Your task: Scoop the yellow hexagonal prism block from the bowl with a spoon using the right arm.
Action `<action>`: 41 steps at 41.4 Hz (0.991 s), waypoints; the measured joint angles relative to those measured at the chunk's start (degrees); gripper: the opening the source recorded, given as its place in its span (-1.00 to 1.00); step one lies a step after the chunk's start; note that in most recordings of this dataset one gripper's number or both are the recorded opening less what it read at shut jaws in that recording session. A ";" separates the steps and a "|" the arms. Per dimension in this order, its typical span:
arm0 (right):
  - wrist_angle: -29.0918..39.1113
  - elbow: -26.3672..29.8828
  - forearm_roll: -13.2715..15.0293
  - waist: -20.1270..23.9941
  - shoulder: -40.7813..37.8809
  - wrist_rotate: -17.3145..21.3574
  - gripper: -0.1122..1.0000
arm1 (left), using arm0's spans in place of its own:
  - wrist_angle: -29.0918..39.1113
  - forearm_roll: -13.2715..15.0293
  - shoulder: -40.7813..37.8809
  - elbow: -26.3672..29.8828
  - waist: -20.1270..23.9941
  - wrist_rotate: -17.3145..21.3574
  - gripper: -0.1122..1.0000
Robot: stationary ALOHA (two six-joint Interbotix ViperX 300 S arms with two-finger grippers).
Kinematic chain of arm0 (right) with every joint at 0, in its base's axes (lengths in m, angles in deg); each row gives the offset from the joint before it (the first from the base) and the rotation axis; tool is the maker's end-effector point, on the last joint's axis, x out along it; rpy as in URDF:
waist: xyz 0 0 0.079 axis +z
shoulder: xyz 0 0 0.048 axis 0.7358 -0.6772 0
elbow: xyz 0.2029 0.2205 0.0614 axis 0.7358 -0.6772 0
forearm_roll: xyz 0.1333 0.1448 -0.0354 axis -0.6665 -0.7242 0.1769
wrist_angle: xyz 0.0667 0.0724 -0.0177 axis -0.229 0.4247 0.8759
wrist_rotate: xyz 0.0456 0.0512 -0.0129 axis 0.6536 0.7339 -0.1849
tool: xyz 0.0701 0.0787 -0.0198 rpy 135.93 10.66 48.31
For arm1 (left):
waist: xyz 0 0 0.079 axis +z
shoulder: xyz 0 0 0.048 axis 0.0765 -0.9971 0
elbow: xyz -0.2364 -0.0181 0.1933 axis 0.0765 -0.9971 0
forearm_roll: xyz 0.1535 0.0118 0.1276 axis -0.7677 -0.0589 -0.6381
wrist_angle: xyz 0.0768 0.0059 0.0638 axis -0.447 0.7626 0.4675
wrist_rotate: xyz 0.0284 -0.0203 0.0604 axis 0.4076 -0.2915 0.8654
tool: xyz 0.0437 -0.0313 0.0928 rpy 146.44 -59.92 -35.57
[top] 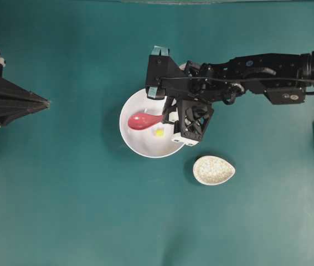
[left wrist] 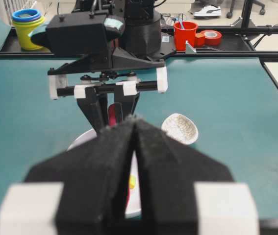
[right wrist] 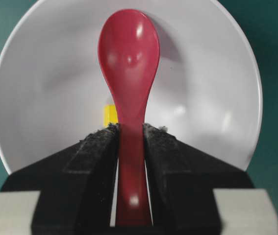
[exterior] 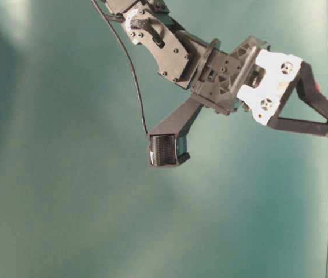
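Scooping step in hand: right arm fingers (right wrist: 131,134) clamping spoon (right wrist: 129,63) handle, scoop hovering inside bowl (right wrist: 217,83). Yellow hexagonal prism block (right wrist: 110,115) lying just left of fingertips, beside handle. Likely needing scoop drawn back, lowered under block. Left fingers (left wrist: 135,128) closed, gripping nothing.

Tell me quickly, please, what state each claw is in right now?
Left claw: closed, holding nothing, parked away from the bowl.
Right claw: closed on the spoon handle, scoop over the bowl.
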 measured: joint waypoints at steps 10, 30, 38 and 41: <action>-0.88 0.00 -0.09 0.26 0.00 0.00 -0.40 | 0.18 0.00 0.00 0.00 0.00 0.00 -0.79; -0.97 -0.44 -0.26 0.44 3.25 0.09 -0.40 | 0.44 0.00 0.00 0.00 0.00 0.00 -0.79; -0.97 -1.93 -0.26 0.44 5.45 0.09 -0.40 | 0.44 0.00 -0.09 0.00 0.09 0.00 -0.79; -0.79 -2.64 -0.18 0.44 6.50 0.09 -0.40 | 0.44 0.00 -0.09 0.00 0.00 0.00 -0.79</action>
